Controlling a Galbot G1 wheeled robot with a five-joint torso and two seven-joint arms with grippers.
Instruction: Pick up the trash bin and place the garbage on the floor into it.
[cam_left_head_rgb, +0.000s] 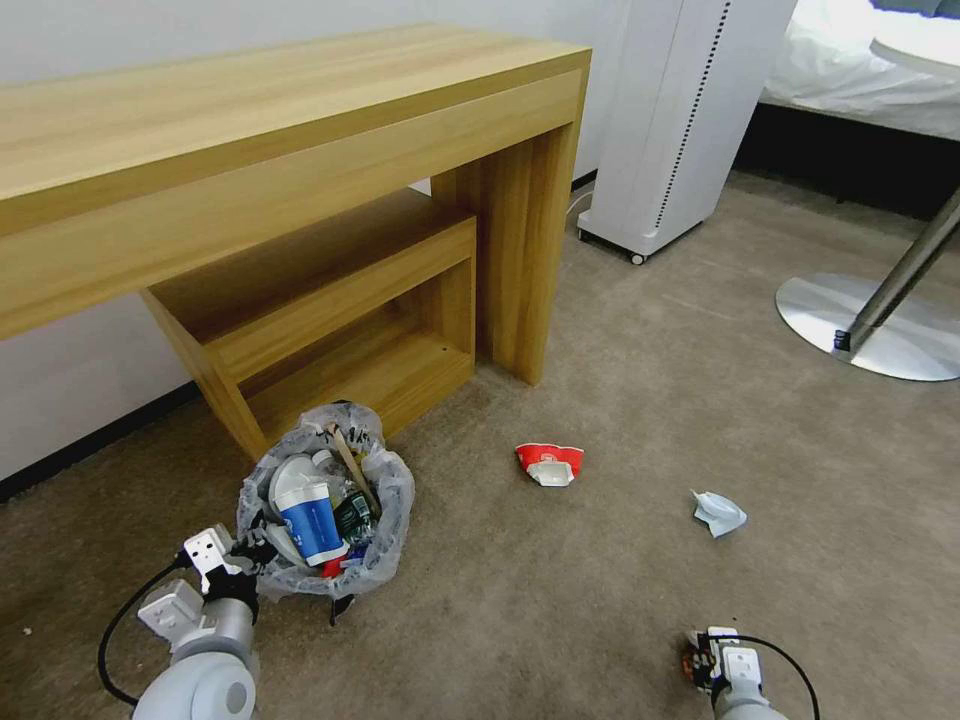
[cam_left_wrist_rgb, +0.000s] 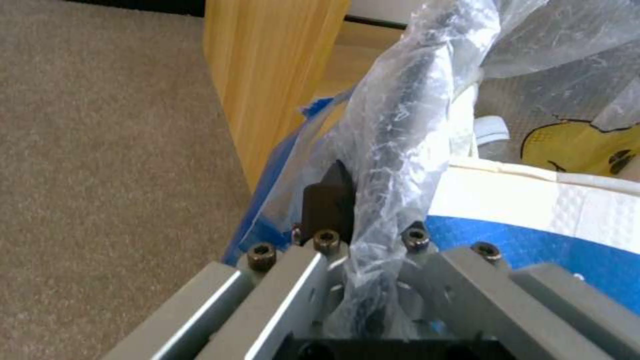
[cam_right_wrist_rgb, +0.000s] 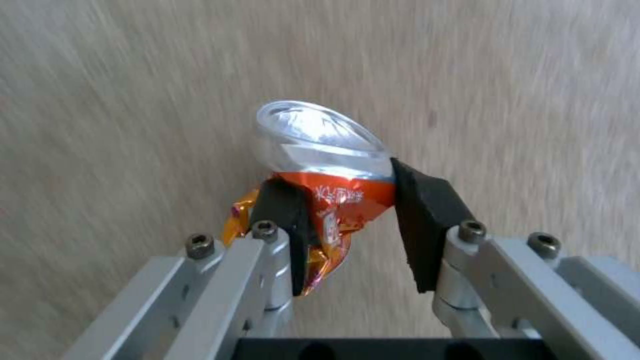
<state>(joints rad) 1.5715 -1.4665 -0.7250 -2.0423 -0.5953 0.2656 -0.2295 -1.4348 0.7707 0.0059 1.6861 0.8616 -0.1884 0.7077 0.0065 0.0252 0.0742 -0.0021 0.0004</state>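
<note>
carry held packet to the bin

beige carpet floor (cam_left_head_rgb: 640, 560) beside a wooden counter (cam_left_head_rgb: 300, 130) carries the trash bin (cam_left_head_rgb: 325, 500), already part filled. left gripper (cam_left_head_rgb: 245, 560) has its fingers clamped on the bin's bagged rim. right gripper (cam_right_wrist_rgb: 347, 220) has its fingers closed on a crushed orange foil packet. recommended: keep the bin level, release only above its mouth. a red wrapper (cam_left_head_rgb: 549, 462) and a pale wad (cam_left_head_rgb: 718, 512) lie on the carpet.
</note>
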